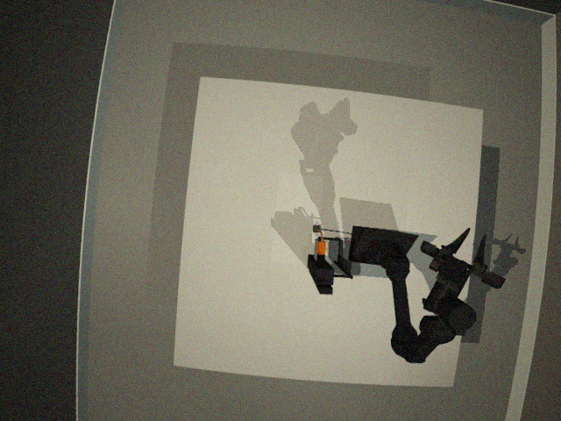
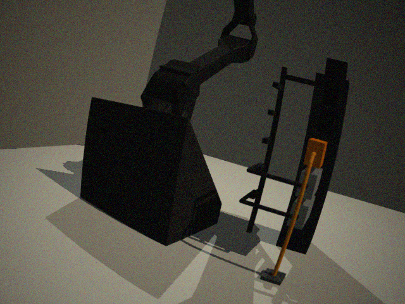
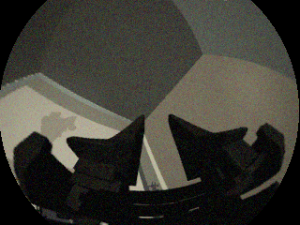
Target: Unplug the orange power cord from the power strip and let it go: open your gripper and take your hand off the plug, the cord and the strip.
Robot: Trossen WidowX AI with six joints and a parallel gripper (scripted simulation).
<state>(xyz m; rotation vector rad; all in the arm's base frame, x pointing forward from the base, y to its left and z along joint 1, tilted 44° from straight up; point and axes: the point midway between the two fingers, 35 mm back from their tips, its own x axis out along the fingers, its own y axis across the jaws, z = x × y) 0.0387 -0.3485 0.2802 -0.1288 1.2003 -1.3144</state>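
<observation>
The orange plug (image 1: 322, 247) (image 2: 316, 152) sits against the face of the tall black power strip (image 1: 323, 275) (image 2: 328, 114), about midway up; how deep it is seated cannot be told. Its orange cord (image 2: 294, 216) slopes down to a small dark block (image 1: 316, 228) (image 2: 273, 277) on the floor. Two grey pieces (image 2: 312, 183) (image 2: 301, 214) are on the strip below the plug. My gripper (image 1: 477, 231) (image 3: 157, 117) is partly open with nothing between its fingers. It is far to the right of plug, cord and strip in the top view, and outside the exterior view.
A thin black frame (image 1: 341, 250) (image 2: 276, 121) with short pegs stands beside the strip, joined to it by crossbars. It lies between the strip and my dark wedge-shaped base (image 1: 382, 245) (image 2: 130, 170). Walls (image 3: 234, 94) fill much of the wrist view.
</observation>
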